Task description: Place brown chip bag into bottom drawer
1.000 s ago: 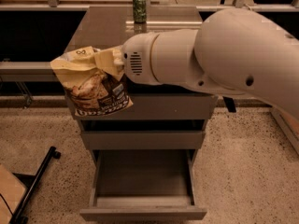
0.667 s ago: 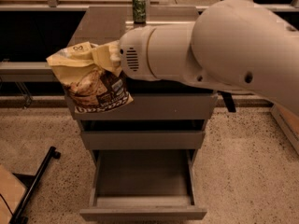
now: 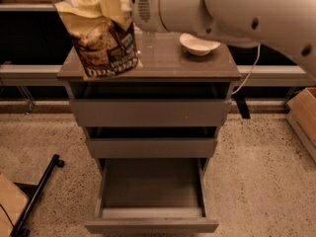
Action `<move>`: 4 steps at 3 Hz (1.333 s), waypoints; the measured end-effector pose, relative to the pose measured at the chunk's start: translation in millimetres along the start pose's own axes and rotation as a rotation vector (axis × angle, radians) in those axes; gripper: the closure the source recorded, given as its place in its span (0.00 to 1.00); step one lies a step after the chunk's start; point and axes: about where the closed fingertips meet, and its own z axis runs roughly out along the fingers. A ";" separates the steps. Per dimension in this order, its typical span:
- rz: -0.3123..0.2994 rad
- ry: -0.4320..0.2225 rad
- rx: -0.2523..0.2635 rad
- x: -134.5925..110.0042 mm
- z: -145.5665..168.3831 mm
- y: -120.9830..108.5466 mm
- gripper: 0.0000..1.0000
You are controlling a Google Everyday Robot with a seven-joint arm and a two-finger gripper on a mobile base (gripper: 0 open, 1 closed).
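Note:
The brown chip bag hangs in the air over the left part of the cabinet top, its lower edge level with the top's front edge. My gripper is at the bag's upper right edge and holds it; the fingers are mostly hidden behind the bag and my white wrist. The bottom drawer is pulled fully out below, and its plain box interior shows nothing inside. The bag is well above the drawer and to its left.
A white bowl stands on the cabinet top at the right. The two upper drawers stand slightly ajar. A cardboard box is on the floor at right, and a black wheeled leg at left.
The bag and my gripper have moved up in the view, from beside the cabinet's left front to above its top. My arm has shifted: the bowl now shows and the green can is out of view.

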 end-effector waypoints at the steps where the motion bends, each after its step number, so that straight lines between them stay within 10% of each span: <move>1: -0.019 -0.051 -0.016 -30.4 38.6 -49.3 1.00; 3: 0.006 0.041 -0.021 16.5 176.2 -156.0 1.00; 4: -0.002 0.013 -0.023 2.5 196.2 -159.7 0.82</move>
